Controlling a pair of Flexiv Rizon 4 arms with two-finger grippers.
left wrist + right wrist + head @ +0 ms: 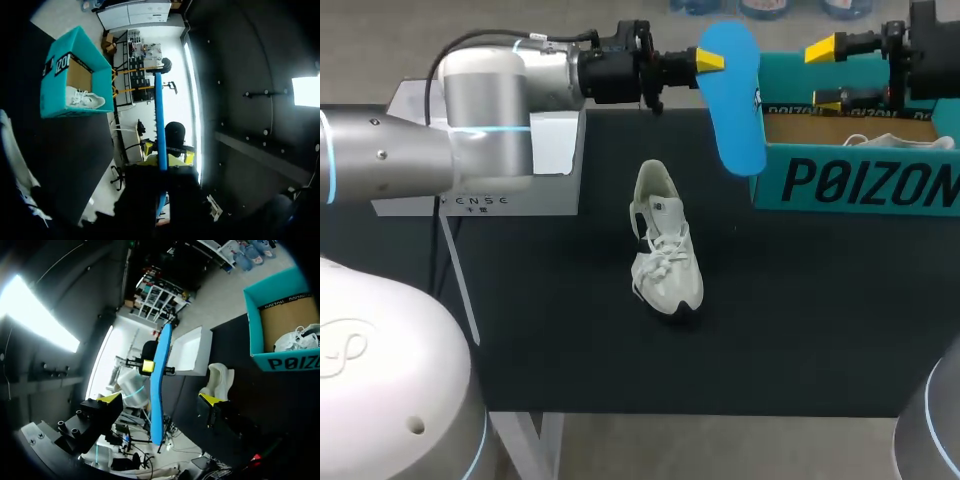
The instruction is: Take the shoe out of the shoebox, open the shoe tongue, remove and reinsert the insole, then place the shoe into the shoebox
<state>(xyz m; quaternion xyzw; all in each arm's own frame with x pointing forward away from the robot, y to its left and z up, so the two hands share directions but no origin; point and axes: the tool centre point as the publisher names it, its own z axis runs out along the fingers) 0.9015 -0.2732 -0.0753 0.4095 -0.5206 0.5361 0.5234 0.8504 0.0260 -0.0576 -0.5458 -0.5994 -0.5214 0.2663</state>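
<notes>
Gripping the blue insole (735, 100) in the left pincer (715, 61), fingers pressed on its upper end from two sides, high above the far part of the table (570, 330). Hanging there with the long axis near upright, free end down, just beside the near-left corner of the teal shoebox (860, 185). Seen edge-on from the left wrist, rising straight out ahead of the fingers.

Empty and spread wide at the right pincer (828, 73), up over the shoebox, just to the right of the insole and not touching it.

Down on the table, near its middle: the pale shoe (665, 245), sole down, long axis running near to far, toe toward the robot, opening end toward the far side. Below the insole, nearer the robot and a little to its left, well apart from it.

Judging by this: reinsertion next, turning on bringing the upright insole down and tilting it in line with the shoe's length, entering from the opening end. Left arm nearer and already holding; right arm free to steady the shoe.

Hard to make out: the far finger of the left pincer, hidden behind the insole from the head view; the inside of the shoe; whether the tongue is pulled open. Half hidden by the shoebox wall, a second pale shoe (900, 142)
</notes>
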